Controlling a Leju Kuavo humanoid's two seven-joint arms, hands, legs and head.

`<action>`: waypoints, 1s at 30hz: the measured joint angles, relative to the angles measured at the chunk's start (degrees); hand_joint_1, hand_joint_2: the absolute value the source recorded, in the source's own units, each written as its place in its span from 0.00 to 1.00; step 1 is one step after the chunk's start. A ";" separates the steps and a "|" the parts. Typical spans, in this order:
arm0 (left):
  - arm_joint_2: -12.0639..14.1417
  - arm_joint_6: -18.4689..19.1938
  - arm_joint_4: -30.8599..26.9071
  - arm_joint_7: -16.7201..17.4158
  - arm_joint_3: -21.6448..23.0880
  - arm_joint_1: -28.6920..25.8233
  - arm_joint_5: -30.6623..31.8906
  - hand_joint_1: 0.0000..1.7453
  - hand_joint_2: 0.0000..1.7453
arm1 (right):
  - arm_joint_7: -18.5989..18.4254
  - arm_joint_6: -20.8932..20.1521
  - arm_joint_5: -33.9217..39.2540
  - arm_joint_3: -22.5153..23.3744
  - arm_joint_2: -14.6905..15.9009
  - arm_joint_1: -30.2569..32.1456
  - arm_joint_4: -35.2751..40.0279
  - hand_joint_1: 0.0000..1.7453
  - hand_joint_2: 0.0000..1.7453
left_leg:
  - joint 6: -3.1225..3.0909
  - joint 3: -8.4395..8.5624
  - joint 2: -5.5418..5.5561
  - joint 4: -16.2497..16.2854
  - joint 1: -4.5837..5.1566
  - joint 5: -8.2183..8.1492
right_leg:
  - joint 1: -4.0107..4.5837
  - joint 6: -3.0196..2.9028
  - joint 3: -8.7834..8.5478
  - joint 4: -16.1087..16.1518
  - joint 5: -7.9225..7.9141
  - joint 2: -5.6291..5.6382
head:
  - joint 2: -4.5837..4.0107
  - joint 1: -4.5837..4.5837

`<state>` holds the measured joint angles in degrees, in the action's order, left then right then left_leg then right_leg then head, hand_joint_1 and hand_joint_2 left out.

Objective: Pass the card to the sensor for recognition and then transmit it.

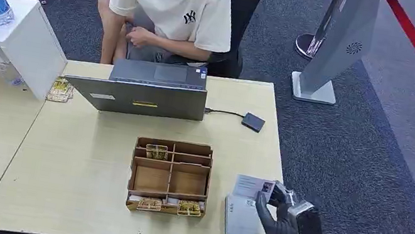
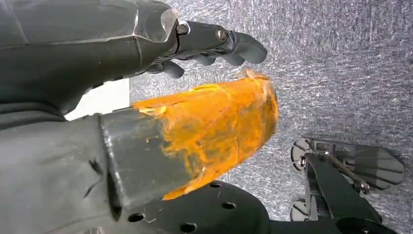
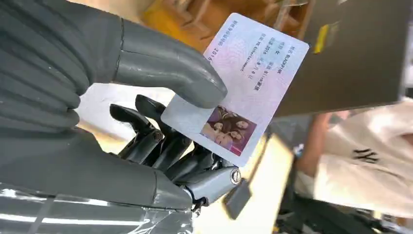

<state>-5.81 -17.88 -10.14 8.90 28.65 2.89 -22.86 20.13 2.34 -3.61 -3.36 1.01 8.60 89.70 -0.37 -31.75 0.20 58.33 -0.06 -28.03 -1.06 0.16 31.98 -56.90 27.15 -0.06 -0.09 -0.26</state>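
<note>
I've got the pale pink photo ID card (image 3: 243, 83) pinched under my right hand's (image 1: 279, 213) thumb, hovering just above the flat grey card reader (image 1: 240, 220) at the table's near edge, so it's straight down from here.

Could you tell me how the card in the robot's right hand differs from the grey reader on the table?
The card is pale and printed with text and a photo; the reader is plain grey with a small logo. The card is pinched in the right hand, lifted; the reader lies flat on the table. Both are flat rectangles.
</note>
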 joint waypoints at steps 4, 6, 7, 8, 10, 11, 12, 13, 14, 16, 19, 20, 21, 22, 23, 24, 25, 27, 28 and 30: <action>0.00 -0.07 0.00 0.00 -0.02 -0.05 -0.48 0.00 0.00 | -1.13 -1.04 -1.46 1.55 1.81 0.48 -0.41 1.00 1.00 | 0.01 0.02 -0.01 0.00 0.00 -0.01 | 0.00 0.00 0.01 0.00 0.00 0.01 | 0.00 0.00; 0.02 -0.07 0.00 0.00 -0.04 -0.08 -0.66 0.00 0.00 | -2.14 -2.49 -2.73 2.29 2.93 0.59 -0.90 1.00 1.00 | 0.01 0.02 -0.01 0.00 0.00 -0.01 | 0.00 0.00 0.01 0.00 0.00 0.01 | 0.00 0.00; 0.02 -0.05 0.00 0.00 -0.04 -0.08 -0.68 0.00 0.00 | -2.56 -3.69 -3.54 2.60 3.62 0.60 -1.29 1.00 1.00 | 0.01 0.01 0.00 0.00 0.00 -0.01 | 0.00 0.00 0.01 0.00 0.00 0.00 | 0.00 0.02; 0.04 -0.04 0.00 -0.02 -0.07 -0.08 -0.74 0.00 0.00 | -2.71 -4.50 -4.36 2.97 4.37 0.60 -1.77 1.00 1.00 | 0.01 0.01 0.01 0.00 -0.01 -0.01 | 0.00 0.00 0.01 0.00 0.00 -0.01 | 0.00 0.00; 0.09 -0.04 0.00 -0.04 -0.11 -0.13 -0.83 0.00 0.00 | -3.36 -6.01 -6.98 3.36 5.97 0.44 -2.82 1.00 1.00 | 0.01 0.00 0.01 0.00 -0.01 -0.01 | 0.00 0.00 0.00 0.00 0.00 0.00 | 0.00 0.00; 0.11 -0.04 0.00 -0.04 -0.13 -0.13 -0.90 0.00 0.00 | -3.61 -6.54 -8.44 3.36 6.60 0.24 -3.46 1.00 1.00 | 0.01 -0.01 0.00 0.00 0.00 -0.01 | 0.00 0.00 0.00 0.00 0.00 0.01 | 0.00 0.00; 0.13 -0.04 0.00 -0.04 -0.15 -0.12 -1.00 0.00 0.00 | -3.91 -7.23 -10.00 3.32 7.12 0.04 -4.15 1.00 1.00 | 0.01 -0.01 0.00 0.00 0.00 -0.01 | 0.00 0.01 0.00 0.00 -0.01 0.01 | 0.00 0.00; 0.15 -0.04 0.00 -0.04 -0.17 -0.12 -1.12 0.00 0.00 | -4.20 -7.67 -11.39 3.10 7.54 -0.22 -4.70 1.00 1.00 | 0.01 -0.01 0.00 0.00 0.00 -0.01 | 0.00 0.01 -0.01 0.00 -0.01 0.01 | 0.00 0.00; 0.20 -0.04 0.00 -0.04 -0.20 -0.12 -1.27 0.00 0.00 | -4.44 -8.11 -12.68 2.62 7.89 -0.55 -5.36 1.00 1.00 | 0.00 0.00 0.00 0.00 0.00 -0.01 | 0.00 0.01 0.00 0.00 -0.01 0.01 | 0.00 0.00; 0.28 -0.04 0.00 -0.04 -0.22 -0.12 -1.53 0.00 0.00 | -4.57 -8.55 -14.54 1.53 8.46 -1.18 -6.38 1.00 1.00 | 0.00 0.00 0.00 0.00 0.00 0.00 | 0.00 0.01 0.00 0.00 -0.01 0.00 | 0.00 0.00; 0.37 -0.04 0.00 -0.04 -0.28 -0.13 -1.68 0.00 0.00 | -4.92 -8.63 -16.24 -0.14 9.13 -2.28 -7.91 1.00 1.00 | 0.00 0.00 0.00 0.00 -0.01 0.00 | 0.01 0.01 0.00 -0.01 -0.01 0.00 | 0.00 0.00; 0.39 -0.02 0.00 -0.04 -0.31 -0.13 -1.73 0.00 0.00 | -5.11 -8.63 -16.70 -0.68 9.27 -2.75 -8.48 1.00 1.00 | 0.00 0.00 -0.01 0.00 -0.01 0.00 | 0.01 0.01 0.00 -0.01 -0.01 0.01 | 0.00 0.02; 0.39 0.00 0.00 -0.02 -0.37 -0.12 -1.75 0.00 0.00 | -5.27 -8.59 -17.22 -1.29 9.40 -3.32 -9.20 1.00 1.00 | 0.00 0.01 -0.02 0.00 -0.01 0.00 | 0.01 0.01 0.00 -0.02 -0.01 0.02 | 0.00 0.00; 0.39 0.00 0.00 -0.02 -0.42 -0.11 -1.79 0.00 0.00 | -5.44 -8.55 -17.53 -1.84 9.46 -3.88 -9.90 1.00 1.00 | 0.00 0.01 -0.01 0.00 -0.01 0.00 | 0.01 0.01 0.00 -0.02 -0.01 0.02 | 0.00 0.02; 0.39 0.02 0.00 -0.02 -0.46 -0.11 -1.84 0.00 0.00 | -5.51 -8.52 -17.77 -2.34 9.53 -4.33 -10.49 1.00 1.00 | 0.00 0.01 -0.01 0.00 -0.01 0.00 | 0.01 0.01 0.00 -0.02 -0.01 0.01 | 0.00 0.00; 0.39 0.02 0.00 -0.02 -0.48 -0.13 -1.88 0.00 0.00 | -5.53 -8.46 -17.94 -2.73 9.55 -4.73 -10.88 1.00 1.00 | 0.00 0.01 0.00 0.00 -0.01 0.01 | 0.01 0.01 0.00 -0.02 -0.01 0.00 | 0.00 0.02; 0.39 0.02 0.00 -0.02 -0.50 -0.13 -1.99 0.00 0.00 | -5.55 -8.37 -18.25 -3.02 9.57 -5.18 -11.32 1.00 1.00 | 0.00 0.01 0.00 0.00 -0.01 0.01 | 0.01 0.01 0.00 -0.02 -0.01 0.00 | 0.00 0.00; 0.39 0.02 0.00 -0.04 -0.52 -0.12 -2.21 0.00 0.00 | -5.57 -8.20 -18.40 -3.69 9.57 -6.06 -12.35 1.00 1.00 | 0.00 0.01 -0.01 0.00 -0.01 0.01 | 0.01 0.01 0.00 -0.02 -0.01 0.01 | 0.00 0.00; 0.37 0.02 0.00 -0.02 -0.52 -0.12 -2.30 0.00 0.00 | -5.57 -8.09 -18.58 -3.92 9.57 -6.40 -12.66 1.00 1.00 | 0.00 0.00 -0.01 0.00 -0.01 0.01 | 0.01 0.01 -0.01 -0.02 -0.01 0.01 | 0.00 0.00; 0.37 0.02 0.00 -0.02 -0.54 -0.14 -2.56 0.00 0.00 | -5.57 -7.93 -18.80 -4.29 9.57 -7.01 -13.16 1.00 1.00 | 0.00 0.00 0.00 0.00 -0.01 0.01 | 0.00 0.01 -0.01 -0.01 -0.01 0.01 | 0.00 0.00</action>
<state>-5.44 -17.86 -10.14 8.87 28.11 2.75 -25.42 14.56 -5.60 -22.40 -7.65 10.58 1.59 76.54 -0.37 -31.75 0.20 58.33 -0.07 -28.02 -1.05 0.16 31.98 -56.91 27.14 -0.05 -0.09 -0.26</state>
